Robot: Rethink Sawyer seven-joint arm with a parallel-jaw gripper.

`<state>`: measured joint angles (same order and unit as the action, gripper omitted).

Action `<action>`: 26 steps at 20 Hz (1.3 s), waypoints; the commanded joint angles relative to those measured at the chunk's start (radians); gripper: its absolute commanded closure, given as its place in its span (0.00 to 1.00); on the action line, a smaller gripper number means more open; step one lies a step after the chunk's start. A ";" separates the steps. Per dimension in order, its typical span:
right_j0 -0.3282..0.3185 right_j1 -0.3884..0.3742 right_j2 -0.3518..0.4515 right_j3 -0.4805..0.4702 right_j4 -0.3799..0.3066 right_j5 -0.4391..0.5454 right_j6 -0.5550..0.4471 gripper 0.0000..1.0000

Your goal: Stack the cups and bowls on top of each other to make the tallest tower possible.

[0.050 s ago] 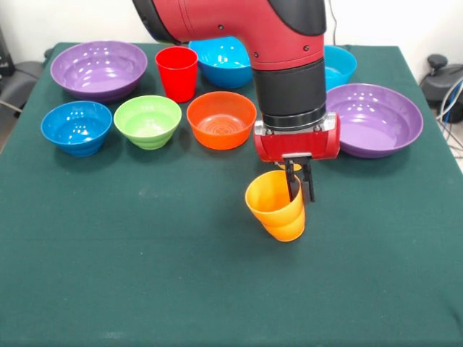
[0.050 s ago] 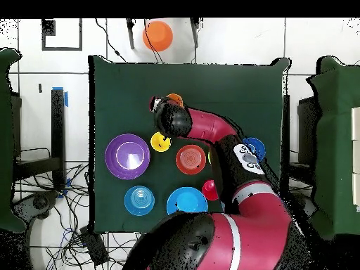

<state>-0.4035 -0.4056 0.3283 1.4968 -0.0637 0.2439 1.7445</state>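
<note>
Two black fingers (image 1: 292,181) of the gripper (image 1: 299,184) pinch the rim of the orange cup (image 1: 276,206), which tilts at centre frame over the green table (image 1: 145,275). Behind, along the upper part, sit a purple bowl (image 1: 99,69), dark blue bowl (image 1: 76,127), green bowl (image 1: 147,121), orange bowl (image 1: 221,119), red cup (image 1: 176,73) and second purple bowl (image 1: 376,119).

Bright even light — soft shadows, glossy glare on bowls (image 1: 221,119).
</note>
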 commanded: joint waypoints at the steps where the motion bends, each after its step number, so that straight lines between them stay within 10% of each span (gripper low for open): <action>1: -0.009 0.021 0.073 0.037 -0.006 0.005 0.088 1.00; 6: -0.014 0.021 0.074 0.035 -0.008 0.008 0.084 1.00; 7: -0.014 0.020 0.075 0.036 -0.009 0.006 0.083 0.00; 26: 0.000 -0.011 0.082 0.020 -0.042 0.000 0.048 0.00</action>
<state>-0.4157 -0.4071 0.3428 1.5072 -0.0637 0.2439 1.7445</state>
